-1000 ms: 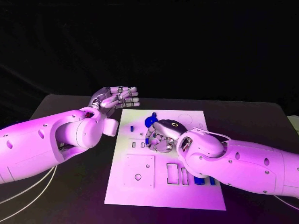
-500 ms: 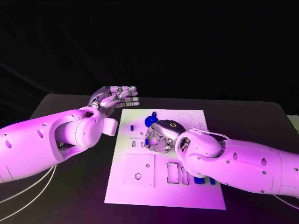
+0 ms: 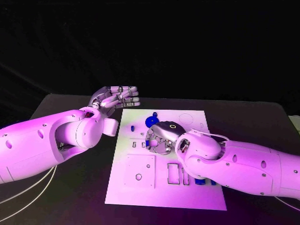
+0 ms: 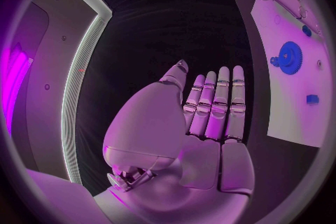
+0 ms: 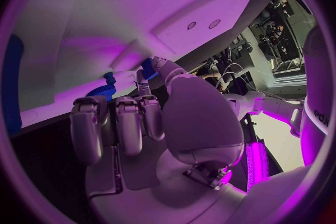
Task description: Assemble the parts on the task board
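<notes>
Black worktop (image 3: 69, 187) carries the flat white rectangular task board (image 3: 140, 187) at its centre, long side running away from the robot. Left white arm (image 3: 35, 145) reaches in beside the board's near-left side; its silver many-fingered left hand (image 3: 116, 99) is raised off the board's far-left corner, palm sideways, fingers straight, side by side and holding nothing, confirmed in the left wrist view (image 4: 203, 117). Right white arm (image 3: 251, 164) lies across the board's right half, covering part of the cut-outs there. Silver right hand (image 3: 162, 137) is held above the middle of the board, fingers curled toward the surface; the right wrist view (image 5: 140, 123) shows its fingertips bent in above the board near a small blue part (image 5: 106, 87), but I cannot tell whether it is gripped or merely touched. Blue toothed gear (image 3: 151, 121) sits on the board just beyond the right hand, also seen in the left wrist view (image 4: 288, 57). Small blue blocks (image 3: 201, 181) stand at the board's right side, close against the right forearm. Rectangular recesses (image 3: 172, 174) are visible in the board's near half.
</notes>
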Motion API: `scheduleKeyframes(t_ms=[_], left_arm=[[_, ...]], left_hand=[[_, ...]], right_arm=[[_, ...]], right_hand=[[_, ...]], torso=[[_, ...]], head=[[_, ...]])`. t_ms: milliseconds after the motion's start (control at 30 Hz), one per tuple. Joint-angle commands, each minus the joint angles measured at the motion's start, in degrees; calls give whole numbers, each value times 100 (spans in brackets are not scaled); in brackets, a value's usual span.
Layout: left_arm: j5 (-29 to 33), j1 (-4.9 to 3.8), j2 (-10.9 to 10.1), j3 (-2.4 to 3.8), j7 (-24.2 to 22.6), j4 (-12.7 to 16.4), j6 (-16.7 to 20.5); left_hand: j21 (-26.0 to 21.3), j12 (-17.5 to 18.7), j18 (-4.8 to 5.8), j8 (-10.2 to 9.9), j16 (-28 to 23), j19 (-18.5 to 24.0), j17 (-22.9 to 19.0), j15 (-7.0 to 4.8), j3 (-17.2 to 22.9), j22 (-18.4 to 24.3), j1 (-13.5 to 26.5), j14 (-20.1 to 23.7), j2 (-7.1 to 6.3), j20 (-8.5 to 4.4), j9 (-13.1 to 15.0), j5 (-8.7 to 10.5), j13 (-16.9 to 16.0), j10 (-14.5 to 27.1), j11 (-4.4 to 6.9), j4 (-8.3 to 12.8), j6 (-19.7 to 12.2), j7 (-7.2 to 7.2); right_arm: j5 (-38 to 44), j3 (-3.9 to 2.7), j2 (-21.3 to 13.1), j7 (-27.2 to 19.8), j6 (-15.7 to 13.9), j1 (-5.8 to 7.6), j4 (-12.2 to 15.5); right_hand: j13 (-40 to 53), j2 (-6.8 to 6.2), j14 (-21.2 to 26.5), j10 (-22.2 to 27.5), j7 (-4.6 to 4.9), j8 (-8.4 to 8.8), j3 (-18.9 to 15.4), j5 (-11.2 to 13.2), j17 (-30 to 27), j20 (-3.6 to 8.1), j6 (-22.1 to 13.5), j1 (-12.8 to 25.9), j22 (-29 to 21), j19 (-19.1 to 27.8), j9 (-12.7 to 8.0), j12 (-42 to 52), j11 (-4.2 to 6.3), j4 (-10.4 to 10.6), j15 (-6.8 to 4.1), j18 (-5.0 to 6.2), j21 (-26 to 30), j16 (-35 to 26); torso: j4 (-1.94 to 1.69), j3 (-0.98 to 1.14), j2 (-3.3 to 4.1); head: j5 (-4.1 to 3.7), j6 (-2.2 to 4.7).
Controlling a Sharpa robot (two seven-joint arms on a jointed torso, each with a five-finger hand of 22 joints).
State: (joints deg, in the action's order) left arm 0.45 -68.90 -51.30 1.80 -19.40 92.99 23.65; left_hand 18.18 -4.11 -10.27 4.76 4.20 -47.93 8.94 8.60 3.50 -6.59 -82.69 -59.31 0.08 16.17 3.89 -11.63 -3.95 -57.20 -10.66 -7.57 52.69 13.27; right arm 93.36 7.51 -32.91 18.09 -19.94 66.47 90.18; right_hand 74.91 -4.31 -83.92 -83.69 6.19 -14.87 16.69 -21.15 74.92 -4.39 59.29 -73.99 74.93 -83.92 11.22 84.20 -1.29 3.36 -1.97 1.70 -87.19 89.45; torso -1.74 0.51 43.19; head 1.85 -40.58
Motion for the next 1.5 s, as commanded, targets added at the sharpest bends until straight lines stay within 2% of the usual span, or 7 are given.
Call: scheduleKeyframes(t_ms=[33,200,400,733,1300,1367,1500], left_arm=[[2,-1,4,3,-22,14,-114],[2,-1,3,3,-22,9,-129],[2,-1,3,3,-18,6,-136],[2,-1,3,3,-11,0,-137],[2,0,7,3,-7,-14,-141],[2,0,7,3,-6,-15,-143],[1,0,7,3,10,-21,-136]], left_hand=[[-21,20,-11,-36,-35,34,9,-3,-20,7,49,28,30,8,6,-2,2,16,-7,13,11,11],[-21,21,-11,-37,-36,36,10,-2,-21,8,51,30,30,8,5,-2,2,17,-7,12,11,11],[-21,21,-11,-37,-36,36,10,-2,-21,8,51,30,30,8,5,-2,2,17,-7,12,11,11],[-21,21,-11,-37,-36,36,10,-2,-21,8,51,30,30,8,5,-2,2,17,-7,12,11,11],[-24,23,-10,-41,-40,43,12,0,-25,10,55,37,24,10,5,-2,3,23,-9,15,7,12],[-24,23,-10,-41,-40,43,12,0,-25,10,55,37,24,10,5,-2,3,23,-9,15,7,12],[-24,23,-10,-42,-40,44,12,0,-26,11,55,38,24,10,5,-2,3,23,-9,15,6,12]], right_arm=[[169,13,0,96,178,-23,0],[212,13,-2,125,232,-24,8],[247,13,7,137,243,-26,23],[332,13,24,203,170,-28,38],[441,12,38,273,-54,-32,74],[448,12,29,277,-108,-33,92],[462,12,-25,271,-287,-39,180]], right_hand=[[741,-36,-569,45,-9,-21,-22,27,1346,17,-41,-6,1209,-337,222,-45,-36,-14,-15,-68,26,-18],[690,-111,-564,98,24,8,-45,169,1328,3,-101,-9,1188,-317,221,-92,-63,-49,5,-61,51,-26],[670,-140,-563,119,40,22,-60,205,1324,-5,-129,7,1182,-310,220,-111,-77,-51,17,-59,60,-29],[621,-202,-554,171,70,50,-106,257,1289,-26,-189,68,1150,-279,218,-156,-105,-32,40,-48,98,-46],[407,-360,-528,398,194,199,-246,381,1189,-107,-490,214,1059,-193,176,-351,-216,56,133,-16,213,-97],[380,-382,-526,429,203,205,-283,458,1181,-121,-518,244,1050,-184,177,-375,-227,83,144,-12,225,-101],[299,-458,-523,515,217,216,-446,814,1168,-147,-607,344,1038,-173,185,-441,-251,197,166,-6,248,-110]], torso=[[-3,1,2],[-1,2,0],[2,3,3],[-4,2,5],[-3,1,3],[-3,1,4],[-6,5,8]], head=[[-5,0],[-3,-3],[-1,-12],[-3,-10],[-6,15],[-6,16],[-15,26]])
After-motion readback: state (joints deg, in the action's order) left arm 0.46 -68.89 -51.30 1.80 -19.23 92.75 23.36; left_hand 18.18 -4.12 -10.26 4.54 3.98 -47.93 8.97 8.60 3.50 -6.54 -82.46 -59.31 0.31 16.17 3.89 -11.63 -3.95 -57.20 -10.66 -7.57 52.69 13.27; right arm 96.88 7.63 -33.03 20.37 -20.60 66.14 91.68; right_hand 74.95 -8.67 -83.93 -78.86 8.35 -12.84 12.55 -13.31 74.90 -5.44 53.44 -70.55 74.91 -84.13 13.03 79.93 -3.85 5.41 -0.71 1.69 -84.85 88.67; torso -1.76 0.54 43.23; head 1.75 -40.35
